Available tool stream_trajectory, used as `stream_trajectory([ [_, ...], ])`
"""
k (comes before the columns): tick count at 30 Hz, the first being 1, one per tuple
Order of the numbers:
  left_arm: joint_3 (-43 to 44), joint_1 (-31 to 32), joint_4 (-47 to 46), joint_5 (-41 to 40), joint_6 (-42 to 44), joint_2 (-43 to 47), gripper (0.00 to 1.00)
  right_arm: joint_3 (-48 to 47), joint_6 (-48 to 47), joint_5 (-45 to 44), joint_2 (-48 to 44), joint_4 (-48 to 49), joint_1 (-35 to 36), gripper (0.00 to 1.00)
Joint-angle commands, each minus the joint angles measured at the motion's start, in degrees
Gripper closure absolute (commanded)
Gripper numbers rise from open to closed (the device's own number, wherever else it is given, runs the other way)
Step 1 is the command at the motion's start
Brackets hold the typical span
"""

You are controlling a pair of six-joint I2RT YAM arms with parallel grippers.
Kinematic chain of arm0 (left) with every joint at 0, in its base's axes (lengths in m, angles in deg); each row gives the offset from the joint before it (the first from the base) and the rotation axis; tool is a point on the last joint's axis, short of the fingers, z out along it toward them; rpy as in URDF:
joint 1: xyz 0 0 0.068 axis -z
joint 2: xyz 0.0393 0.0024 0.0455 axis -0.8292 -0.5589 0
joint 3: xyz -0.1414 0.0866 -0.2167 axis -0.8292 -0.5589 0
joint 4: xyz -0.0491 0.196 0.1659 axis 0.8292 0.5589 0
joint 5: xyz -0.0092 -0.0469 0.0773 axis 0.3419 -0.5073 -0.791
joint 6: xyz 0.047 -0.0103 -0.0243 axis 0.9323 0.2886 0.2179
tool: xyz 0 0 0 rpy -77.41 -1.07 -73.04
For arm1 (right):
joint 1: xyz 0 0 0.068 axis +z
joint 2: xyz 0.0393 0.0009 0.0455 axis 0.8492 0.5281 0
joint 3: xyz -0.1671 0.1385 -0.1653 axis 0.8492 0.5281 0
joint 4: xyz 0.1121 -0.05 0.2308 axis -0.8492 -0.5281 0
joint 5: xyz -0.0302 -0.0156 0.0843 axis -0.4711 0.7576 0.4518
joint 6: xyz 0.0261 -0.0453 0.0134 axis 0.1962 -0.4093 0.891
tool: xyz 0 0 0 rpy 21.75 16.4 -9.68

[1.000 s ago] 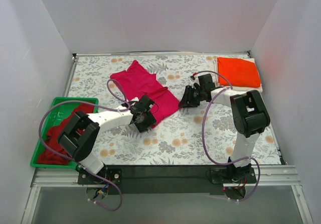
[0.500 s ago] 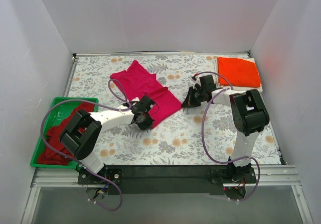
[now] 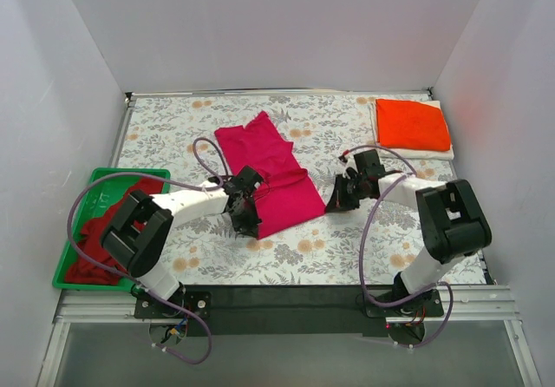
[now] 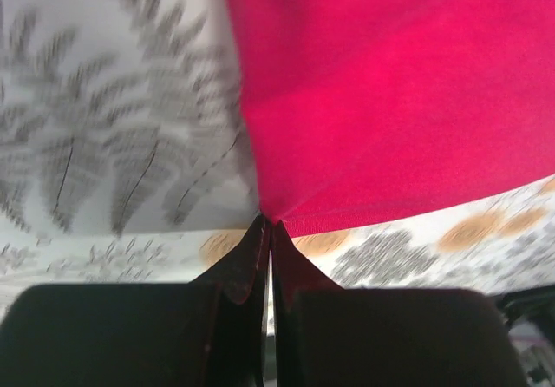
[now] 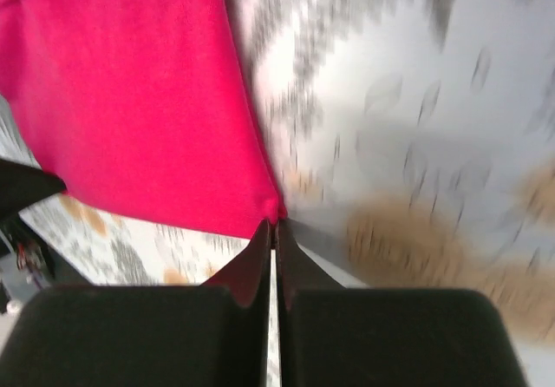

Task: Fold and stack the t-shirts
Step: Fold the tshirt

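Observation:
A magenta-pink t-shirt lies spread on the floral table, stretched between both arms. My left gripper is shut on its near left corner; in the left wrist view the cloth bunches at the closed tips. My right gripper is shut on the near right corner, with the pink fabric pinched at the tips. A folded orange-red t-shirt rests on a folded white t-shirt at the back right. A darker red t-shirt lies crumpled in the tray.
The green plastic tray sits at the left edge of the table. White walls enclose the table on three sides. Purple cables loop from both arms over the table surface.
Both grippers closed on the pink t-shirt's near corners and pulled it toward the near edge. The shirt has turned and stretched flatter; the right arm swung nearer and to the right.

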Motion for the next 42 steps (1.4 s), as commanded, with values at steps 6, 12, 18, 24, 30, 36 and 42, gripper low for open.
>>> stream_trajectory([
  [6,-11.6,0.3,11.8,3.5,3.6,10.0,0.94,12.2,-0.4,-4.9,-15.8,-13.6,8.1,0.93],
  [12,-6.9,0.2,14.5,-2.1,0.0,13.8,0.52,1.4,-7.0,-11.5,-20.6,-20.9,10.1,0.67],
  [18,-0.3,0.2,15.2,-7.6,-2.0,15.6,0.46,-9.9,-13.8,-6.4,-16.5,-17.0,12.8,0.71],
  [24,1.5,0.9,12.9,-5.7,-2.6,14.7,0.64,-16.1,-16.1,-3.6,-6.2,-13.6,21.1,0.74],
  [30,0.4,2.0,8.3,-1.9,-2.2,11.9,0.72,-18.2,-16.9,-3.4,1.5,-11.8,24.9,0.75],
  [36,-0.3,2.5,7.6,-1.2,-0.2,6.9,0.73,-20.0,-17.7,-6.6,7.6,-11.5,25.4,0.75],
  [42,-1.7,2.6,8.1,-1.9,0.8,5.8,0.75,-23.7,-18.8,-12.9,10.5,-11.8,23.7,0.75],
])
